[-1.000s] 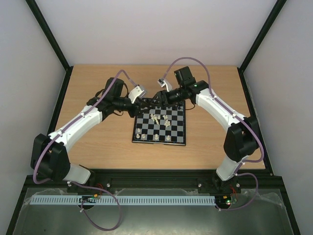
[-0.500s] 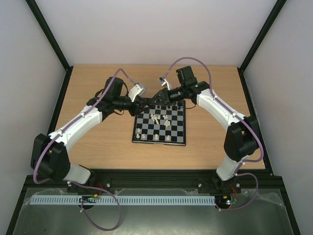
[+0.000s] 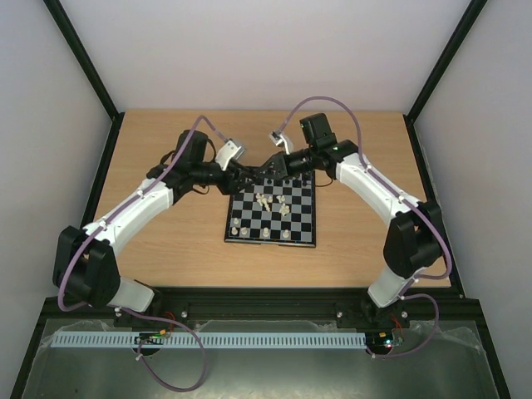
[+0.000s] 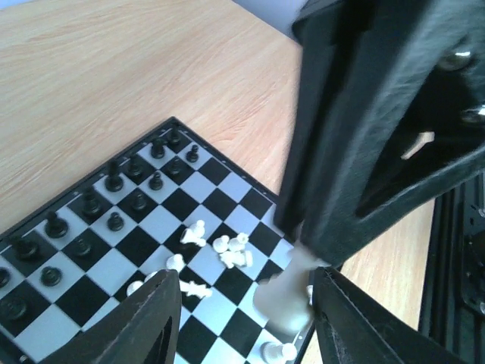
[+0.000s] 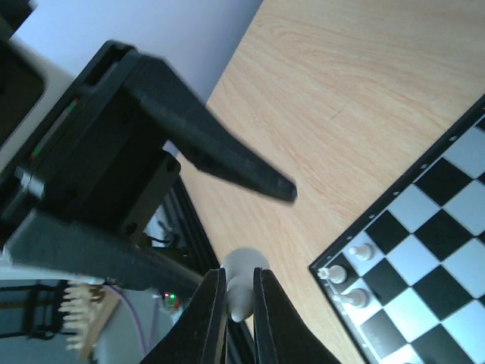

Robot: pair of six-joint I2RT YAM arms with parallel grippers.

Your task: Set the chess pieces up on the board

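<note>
From above, the board [image 3: 287, 223] lies on the wooden worktop [image 3: 166, 241], near its middle. The left pincer [image 3: 243, 177] and the right pincer [image 3: 268, 169] meet nose to nose over the board's far left corner. Loose cream-white pieces [image 3: 264, 199] lie in the board's middle, and a few more stand along its near edge. This view is too coarse to show how either pincer's jaws stand.

In the left wrist view, the left pincer [image 4: 244, 299] has its fingers wide apart with nothing between them. Beyond it the right pincer [image 4: 299, 250] hangs over the board [image 4: 151, 227], and a held cream-white piece [image 4: 282, 299] pokes out below its tips, clear of the squares. Black pieces [image 4: 114, 182] stand in two rows along one edge. Several cream-white pieces [image 4: 227, 250] lie toppled near the centre.

In the right wrist view, the right pincer [image 5: 239, 284] is clamped on the held cream-white piece [image 5: 244, 262], whose rounded end shows above the tips. From this slant the piece shows against bare worktop [image 5: 341, 83], just off the corner of the board [image 5: 424, 250]. The left pincer's fingers [image 5: 227, 163] reach in from the upper left, close to the held piece but apart from it.
</note>
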